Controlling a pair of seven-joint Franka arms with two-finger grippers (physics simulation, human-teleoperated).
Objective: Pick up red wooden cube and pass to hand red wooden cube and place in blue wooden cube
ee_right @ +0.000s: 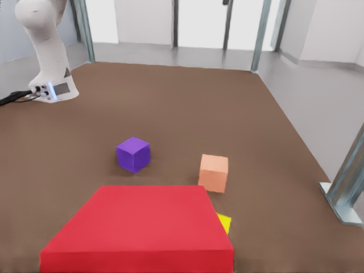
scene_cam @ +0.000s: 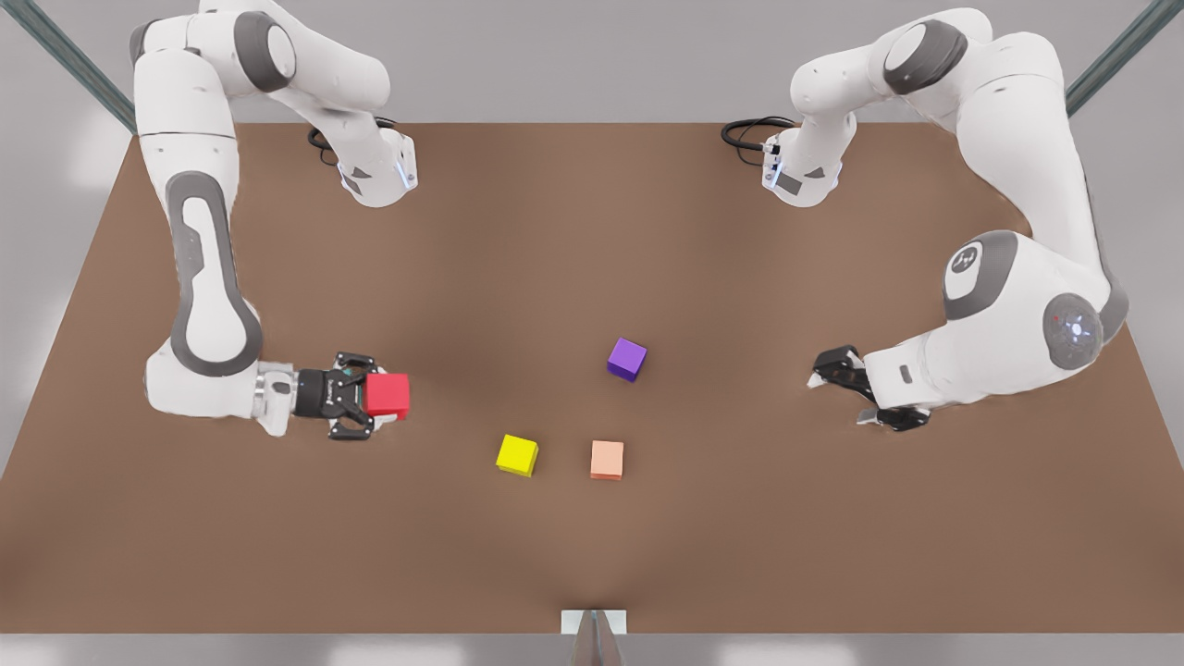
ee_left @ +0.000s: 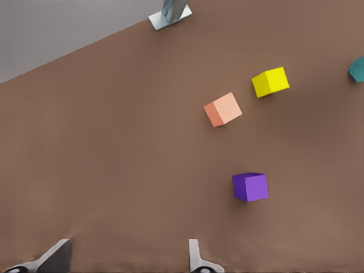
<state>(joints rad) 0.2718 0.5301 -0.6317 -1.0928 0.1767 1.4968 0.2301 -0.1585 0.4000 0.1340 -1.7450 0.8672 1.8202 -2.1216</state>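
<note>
Looked like a simulated robot test cell, not a home or shop. Flat brown tabletop (scene_cam: 573,259) with two white Franka arms bolted at its far edge, grey metal frame posts (ee_right: 348,190) around it, plain grey floor and pale wall panels behind. Small plain coloured cubes (scene_cam: 607,460) were the only props.

Legible text, labels, numbers: none on the small coloured wooden cubes, white robot arms or brown worktop (scene_cam: 592,231).
</note>
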